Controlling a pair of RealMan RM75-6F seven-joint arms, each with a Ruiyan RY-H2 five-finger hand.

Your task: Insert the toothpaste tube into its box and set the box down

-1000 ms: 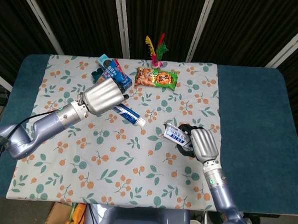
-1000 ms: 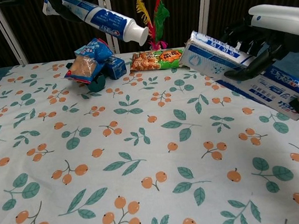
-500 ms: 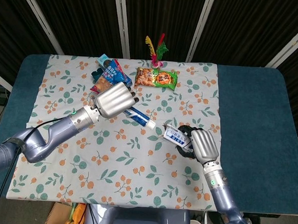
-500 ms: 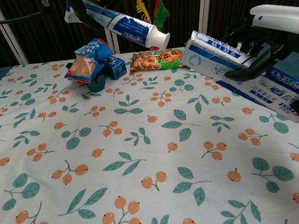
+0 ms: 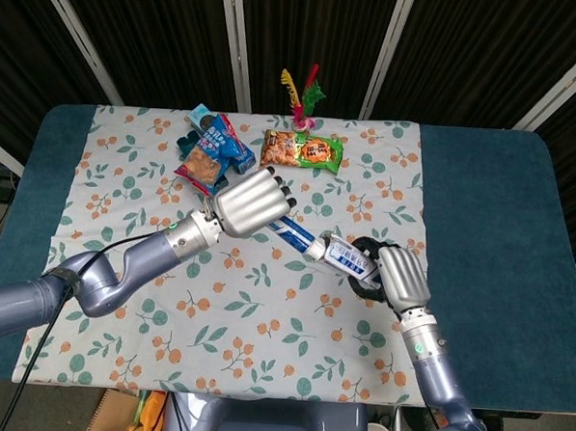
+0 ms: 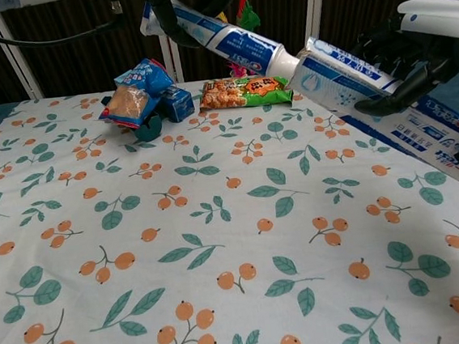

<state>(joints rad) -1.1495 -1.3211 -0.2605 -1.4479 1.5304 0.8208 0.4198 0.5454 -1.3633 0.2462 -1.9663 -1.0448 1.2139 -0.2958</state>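
tube meets box above the flowered cloth

we see the left hand [image 5: 253, 201] grasping the toothpaste tube [image 6: 229, 40] in the air, its cap end just at the open mouth of the box [image 6: 343, 80], which the right hand [image 5: 395, 272] grips toward the right of the tablecloth [image 6: 220, 246]. snack packets [image 5: 303, 151] lie at the far edge, well apart from both.

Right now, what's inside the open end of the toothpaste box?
The cap end of the toothpaste tube sits at the box mouth. How deep it goes is hidden by the box walls.
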